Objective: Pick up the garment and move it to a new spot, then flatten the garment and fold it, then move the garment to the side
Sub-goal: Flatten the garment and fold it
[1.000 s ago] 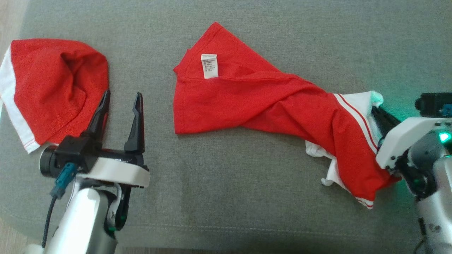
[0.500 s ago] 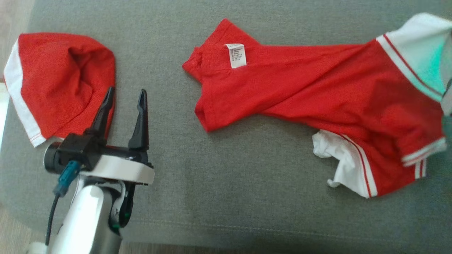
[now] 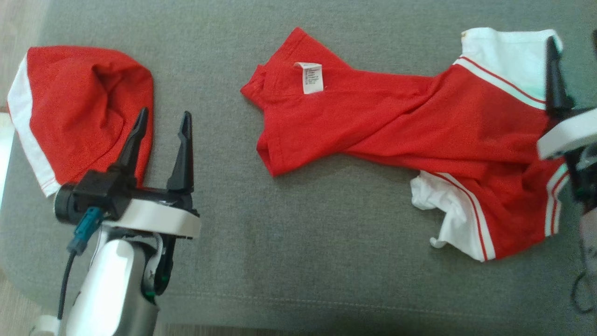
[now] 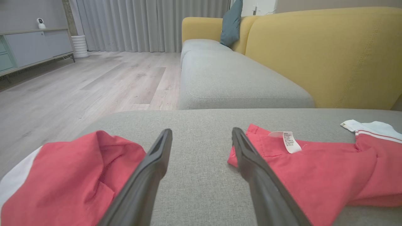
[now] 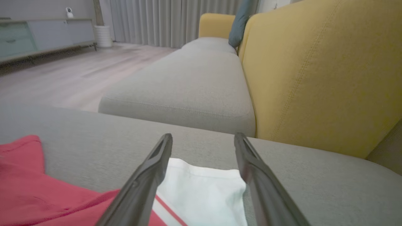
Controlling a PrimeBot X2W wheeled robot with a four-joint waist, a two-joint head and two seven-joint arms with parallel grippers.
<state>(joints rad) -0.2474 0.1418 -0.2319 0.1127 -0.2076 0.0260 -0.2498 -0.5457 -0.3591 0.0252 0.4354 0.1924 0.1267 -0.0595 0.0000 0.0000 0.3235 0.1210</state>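
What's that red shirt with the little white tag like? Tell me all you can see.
The red shirt looks like soft knit, with white sleeves trimmed in red stripes and a white tag near its left end. It lies twisted and rumpled, not flat, across the grey cushion. One white sleeve lies at its far right corner, with the right gripper open and poised over it; another white part bunches under the near edge.

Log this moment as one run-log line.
garment: twisted, label up, on grey cushion | second red garment: bunched, far left | left gripper: open, empty | right gripper: open, over white sleeve
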